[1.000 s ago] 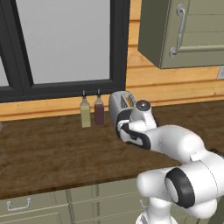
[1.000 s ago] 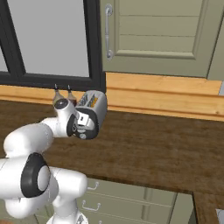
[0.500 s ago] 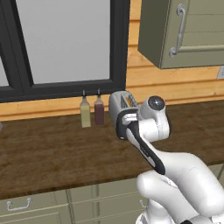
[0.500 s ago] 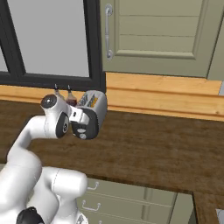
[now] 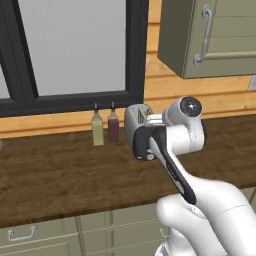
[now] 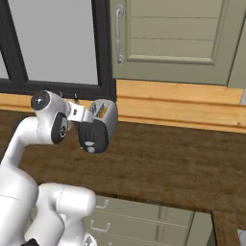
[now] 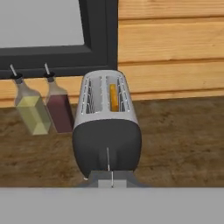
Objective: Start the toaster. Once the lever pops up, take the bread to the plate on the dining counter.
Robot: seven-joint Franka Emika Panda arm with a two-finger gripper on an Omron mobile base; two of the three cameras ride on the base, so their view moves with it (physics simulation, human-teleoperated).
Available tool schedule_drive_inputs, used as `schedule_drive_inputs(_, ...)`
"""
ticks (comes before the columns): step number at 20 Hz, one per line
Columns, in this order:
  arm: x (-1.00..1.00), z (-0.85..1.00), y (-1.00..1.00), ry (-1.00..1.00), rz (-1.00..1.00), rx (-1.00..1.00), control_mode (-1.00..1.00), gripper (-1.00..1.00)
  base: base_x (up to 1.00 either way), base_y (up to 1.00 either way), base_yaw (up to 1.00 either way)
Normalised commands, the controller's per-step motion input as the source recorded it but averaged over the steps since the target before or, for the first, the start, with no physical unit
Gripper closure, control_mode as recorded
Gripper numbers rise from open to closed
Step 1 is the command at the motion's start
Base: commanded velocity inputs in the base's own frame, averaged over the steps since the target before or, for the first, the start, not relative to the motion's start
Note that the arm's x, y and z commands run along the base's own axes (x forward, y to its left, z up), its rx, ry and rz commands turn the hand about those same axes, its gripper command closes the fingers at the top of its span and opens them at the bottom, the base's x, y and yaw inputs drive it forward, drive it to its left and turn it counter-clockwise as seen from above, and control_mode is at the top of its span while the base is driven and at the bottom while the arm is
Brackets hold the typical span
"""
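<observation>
One slice waits in the toaster [image 7: 107, 127]

Bread [image 7: 113, 97] sits low in its right slot on the desk [image 7: 183, 140]; the hand [image 7: 108, 175], clenched empty, hangs at the dark end panel, likely for the lever.

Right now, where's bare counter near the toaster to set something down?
Bare wood right of the toaster, out along the plank wall, and the wide front strip toward the counter edge. Crowded on its left: two bottles stand close beside it under the window.

Bread [image 7: 113, 97] mostly hidden in toaster [image 7: 107, 127] slot
</observation>
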Motion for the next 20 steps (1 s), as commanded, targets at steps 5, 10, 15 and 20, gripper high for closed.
schedule_drive_inputs(5, 0.13, 0.19, -0.03, -0.15, -0.06, 0.0, -1.0, 1.0, 0.0, 0.0, 0.0)
schedule_drive_inputs(10, 0.46, 0.09, -0.07, 0.0, 0.0, 0.02, -1.0, -1.0, 0.0, 0.0, 0.0)
schedule_drive_inputs(15, 0.43, 0.15, -0.18, 0.19, 0.0, 0.08, -1.0, -1.0, 0.0, 0.0, 0.0)
schedule_drive_inputs(20, 0.33, -0.19, 0.0, 0.13, 0.0, 0.01, -1.0, -1.0, 0.0, 0.0, 0.0)
